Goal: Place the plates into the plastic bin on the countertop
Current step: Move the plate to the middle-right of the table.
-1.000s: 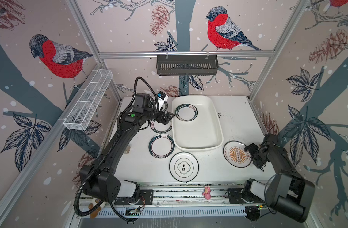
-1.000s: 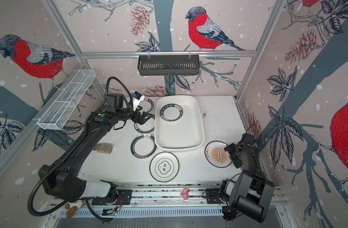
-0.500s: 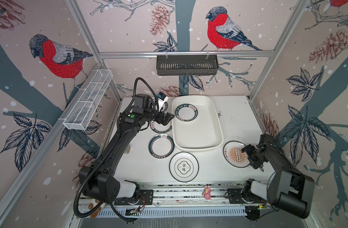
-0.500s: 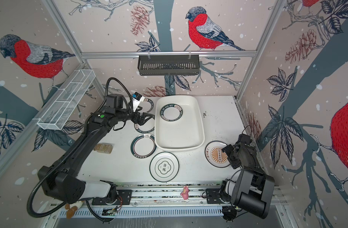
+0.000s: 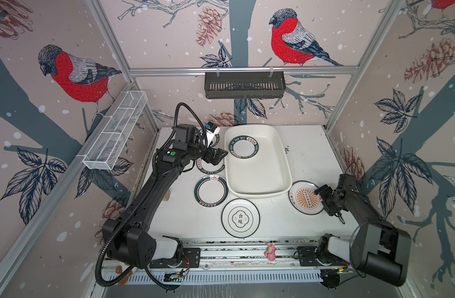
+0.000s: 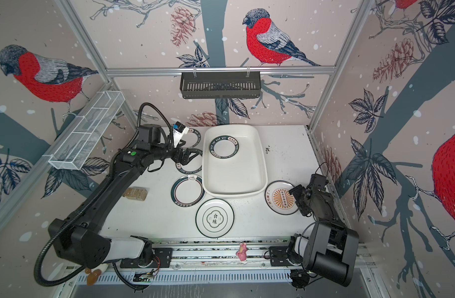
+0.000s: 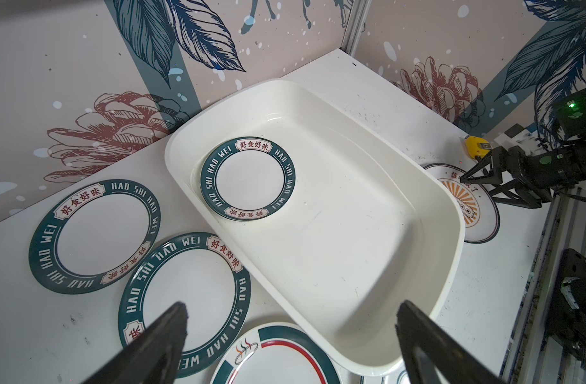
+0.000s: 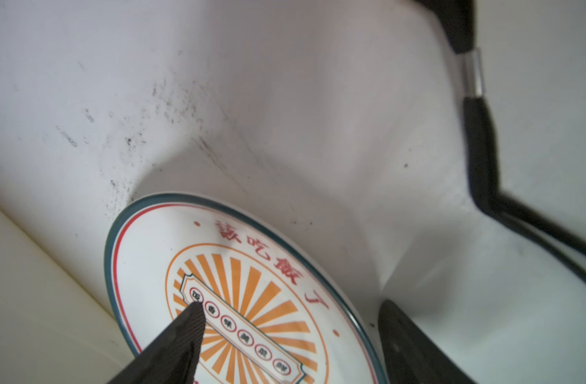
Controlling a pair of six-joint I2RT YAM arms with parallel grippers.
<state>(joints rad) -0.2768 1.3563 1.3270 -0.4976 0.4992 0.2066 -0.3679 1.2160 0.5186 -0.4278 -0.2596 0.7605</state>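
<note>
The white plastic bin (image 5: 262, 178) sits mid-countertop with one green-rimmed plate (image 5: 243, 147) lying in it. My left gripper (image 5: 217, 156) hovers open and empty by the bin's left wall, above another green-rimmed plate (image 7: 185, 292). Two more green-rimmed plates (image 5: 211, 191) (image 7: 92, 236) and a white plate with black characters (image 5: 240, 218) lie on the countertop (image 5: 306, 154). My right gripper (image 8: 291, 329) is open and straddles the right rim of the sunburst plate (image 5: 302, 197). One finger (image 8: 188, 332) is over the plate's face, the other is outside the rim.
A black slatted shelf (image 5: 244, 85) hangs on the back wall and a white wire basket (image 5: 115, 131) on the left wall. A small brown block (image 6: 136, 193) lies beside the left arm. A black cable (image 8: 484, 133) trails near the right gripper.
My right gripper has slid left until it straddles the sunburst plate's rim, and its jaws have narrowed slightly. The left arm has not moved.
</note>
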